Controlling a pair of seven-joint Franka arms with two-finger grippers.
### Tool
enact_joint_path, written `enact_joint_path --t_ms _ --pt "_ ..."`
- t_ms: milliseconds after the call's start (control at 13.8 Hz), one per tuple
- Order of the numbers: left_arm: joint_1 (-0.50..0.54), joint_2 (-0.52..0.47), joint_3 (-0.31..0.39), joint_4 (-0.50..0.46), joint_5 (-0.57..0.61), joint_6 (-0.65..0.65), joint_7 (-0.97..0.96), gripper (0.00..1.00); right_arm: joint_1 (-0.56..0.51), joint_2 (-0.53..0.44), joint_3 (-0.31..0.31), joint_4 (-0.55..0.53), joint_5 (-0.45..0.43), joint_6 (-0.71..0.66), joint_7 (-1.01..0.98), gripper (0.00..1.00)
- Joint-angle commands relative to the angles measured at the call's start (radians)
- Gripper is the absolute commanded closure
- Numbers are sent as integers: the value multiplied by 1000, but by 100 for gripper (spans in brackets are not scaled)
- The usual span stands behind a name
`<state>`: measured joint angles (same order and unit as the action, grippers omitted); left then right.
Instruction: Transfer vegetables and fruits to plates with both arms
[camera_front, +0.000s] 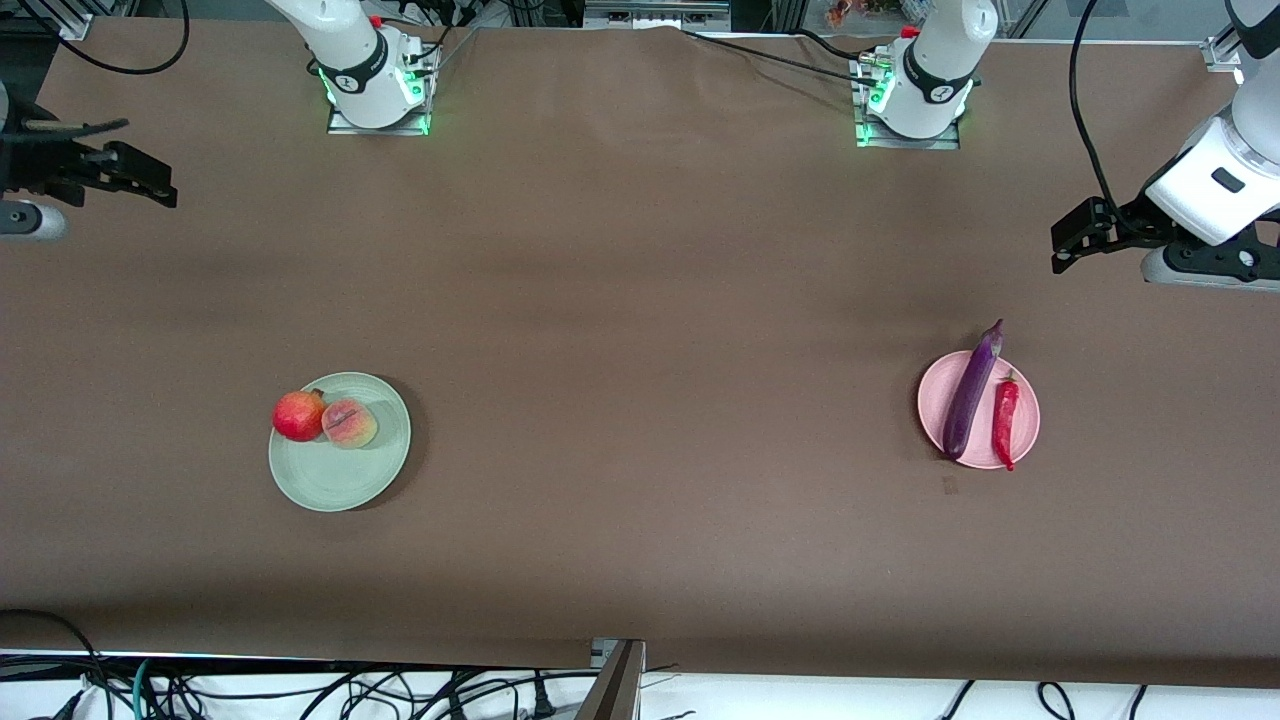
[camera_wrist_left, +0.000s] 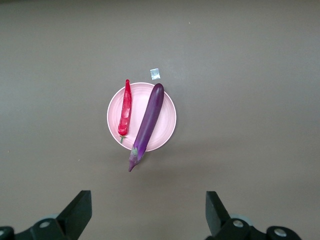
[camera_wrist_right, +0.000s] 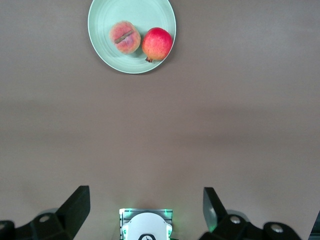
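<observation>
The purple eggplant (camera_front: 970, 395) and the red chili pepper (camera_front: 1004, 418) lie side by side on the pink plate (camera_front: 932, 400) toward the left arm's end of the table. The eggplant's cap end hangs over the rim. The red fruit (camera_front: 298, 416) and the yellowish-pink fruit (camera_front: 349, 423) sit touching on the mint green plate (camera_front: 350, 475) toward the right arm's end. My left gripper (camera_front: 1072, 238) is open, empty and raised by the table's end, apart from the pink plate (camera_wrist_left: 167, 117). My right gripper (camera_front: 145, 180) is open, empty and raised by the other end, apart from the green plate (camera_wrist_right: 125, 12).
A small grey square of tape (camera_front: 949, 485) lies on the brown cloth just nearer to the front camera than the pink plate. The arm bases (camera_front: 378, 95) (camera_front: 910, 105) stand along the table's back edge. Cables (camera_front: 300, 690) lie under the front edge.
</observation>
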<state>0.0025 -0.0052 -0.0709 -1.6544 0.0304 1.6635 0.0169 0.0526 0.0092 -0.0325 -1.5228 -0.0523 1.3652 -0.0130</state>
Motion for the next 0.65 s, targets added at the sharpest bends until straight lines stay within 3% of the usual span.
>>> enact_joint_path --t_ms 0,581 --pt "-4 -12 2 -8 17 7 0 0 -20 -25 22 -20 -9 9 -31 0" --pt "-4 -12 2 -8 17 7 0 0 -14 23 23 24 -6 11 -33 0"
